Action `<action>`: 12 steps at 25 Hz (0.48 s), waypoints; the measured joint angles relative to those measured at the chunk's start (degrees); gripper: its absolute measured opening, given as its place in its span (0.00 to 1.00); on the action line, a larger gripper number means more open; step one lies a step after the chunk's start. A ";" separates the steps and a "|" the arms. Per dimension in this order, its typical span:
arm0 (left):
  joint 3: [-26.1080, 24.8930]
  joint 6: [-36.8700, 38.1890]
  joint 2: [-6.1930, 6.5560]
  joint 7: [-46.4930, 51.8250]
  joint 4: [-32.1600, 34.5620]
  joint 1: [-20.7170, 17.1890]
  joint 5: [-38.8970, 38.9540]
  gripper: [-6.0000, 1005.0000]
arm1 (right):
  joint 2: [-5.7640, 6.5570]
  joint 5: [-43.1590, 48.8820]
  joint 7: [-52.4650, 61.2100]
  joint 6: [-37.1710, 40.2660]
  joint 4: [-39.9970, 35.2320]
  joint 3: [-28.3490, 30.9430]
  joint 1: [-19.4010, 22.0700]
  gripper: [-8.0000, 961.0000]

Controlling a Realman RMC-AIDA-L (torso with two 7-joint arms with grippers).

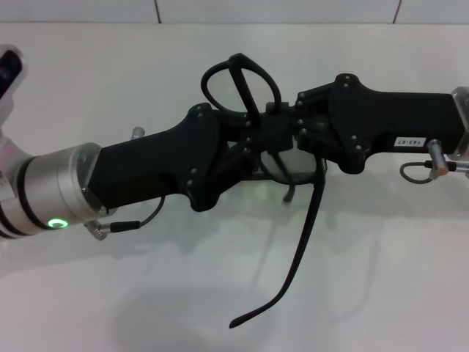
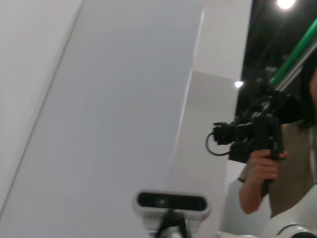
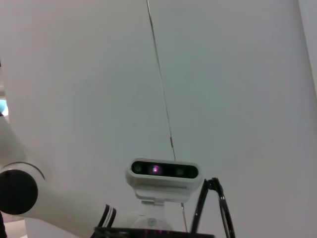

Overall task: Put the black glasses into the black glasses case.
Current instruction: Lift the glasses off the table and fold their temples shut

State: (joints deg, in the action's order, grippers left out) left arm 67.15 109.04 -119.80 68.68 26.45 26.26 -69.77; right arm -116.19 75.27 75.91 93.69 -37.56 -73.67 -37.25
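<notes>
The setting looks like a robotics lab or recording studio: a plain white table (image 1: pixel 110 293), bare white wall panels (image 2: pixel 99 99), a head-mounted camera unit (image 3: pixel 164 174), and a person (image 2: pixel 277 168) filming with a camera rig (image 2: pixel 247 136) under ceiling lights.

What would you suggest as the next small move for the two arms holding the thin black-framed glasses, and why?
Probably fold the hanging temple arm inward first. In the head view the left pincer and right pincer meet at the frame of the thin black-framed glasses, held above the white table. One temple arm dangles open, and no case is in view.
</notes>
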 joint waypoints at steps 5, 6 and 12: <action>-0.01 -0.80 0.00 -0.26 -0.17 -0.14 0.12 0.03 | 0.00 -0.61 -0.46 0.05 0.19 -0.65 0.05 0.08; -0.01 -0.75 0.00 -0.27 -0.18 -0.16 0.14 0.03 | 0.01 -0.64 -0.48 0.08 0.20 -0.64 0.15 0.08; -0.07 1.40 0.18 -0.55 0.10 -0.59 0.07 0.03 | 0.10 -1.23 -1.13 -0.32 0.42 -0.19 1.02 0.08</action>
State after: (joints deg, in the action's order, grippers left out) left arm 67.08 110.44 -119.62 68.13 26.55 25.68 -69.70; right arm -116.08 74.04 74.78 93.36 -37.14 -73.87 -36.23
